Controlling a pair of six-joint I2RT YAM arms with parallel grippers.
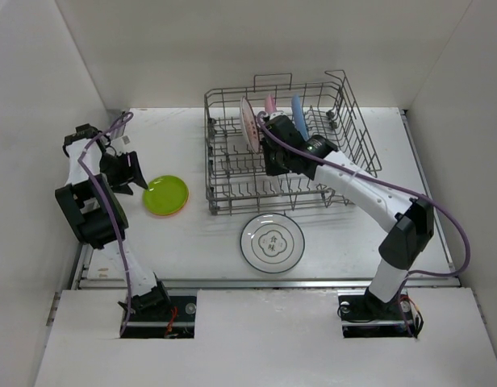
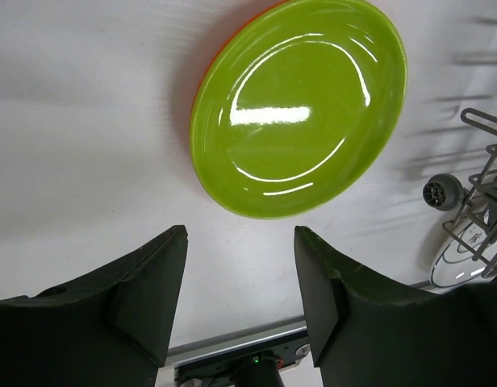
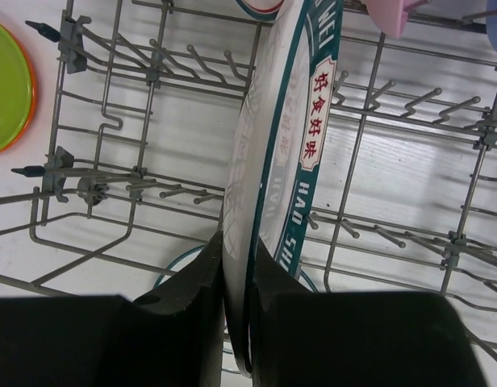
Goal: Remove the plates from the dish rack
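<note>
- Grey wire forms the dish rack (image 1: 224, 171), which stands toward the far right of the white table (image 1: 184, 242); three plates stand on edge among its tines
- the white plate with the teal-red rim (image 3: 274, 161) stands upright in the left-centre part of the rack; red characters show on its rim in the right wrist view
- the right gripper (image 3: 238, 246) reaches into the rack and is pinched onto that plate's lower edge, one finger on each face; its jaws are nearly closed, with only the thin plate between them
- the pink plate (image 1: 270, 103) and the blue plate (image 1: 298, 117) stand on edge toward the far side of the rack, apart from the gripper
- the lime green plate (image 2: 297, 105) lies flat on the table left of the rack, stacked on the orange plate (image 2: 224, 52); only a sliver of orange shows
- the left gripper (image 2: 240, 242) hangs just beside that stack; its jaws stand about half apart with nothing between them
- a second white plate (image 1: 272, 242) lies flat on the table just in front of the rack
</note>
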